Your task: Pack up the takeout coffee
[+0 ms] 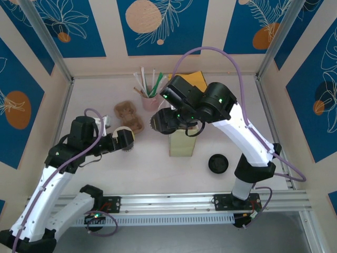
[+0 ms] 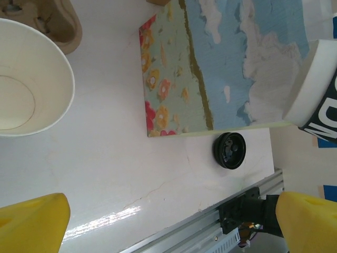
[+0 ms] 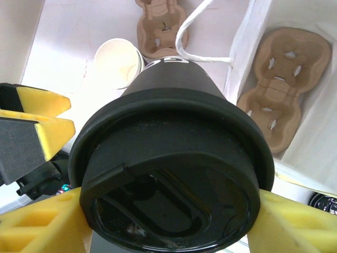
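Note:
My right gripper (image 1: 160, 122) (image 3: 168, 211) is shut on the takeout coffee (image 3: 174, 158): a yellow finger sits on each side of its round black lid, which faces the wrist camera. The cup hangs in the air just left of the paper bag's (image 1: 181, 141) open top. In the left wrist view its white wall and dark band (image 2: 313, 89) show at the right edge. A second white cup (image 2: 26, 79) (image 3: 118, 58), without a lid and with a pale inside, stands on the table by my left gripper (image 1: 128, 139) (image 2: 168, 226). That gripper is open with nothing between its fingers.
A cardboard cup carrier (image 3: 279, 74) lies inside the bag, another one (image 1: 129, 116) lies on the table behind the left gripper. A loose black lid (image 1: 218, 163) (image 2: 229, 150) rests near the front rail. The pink cup of straws (image 1: 149, 99) stands at the back.

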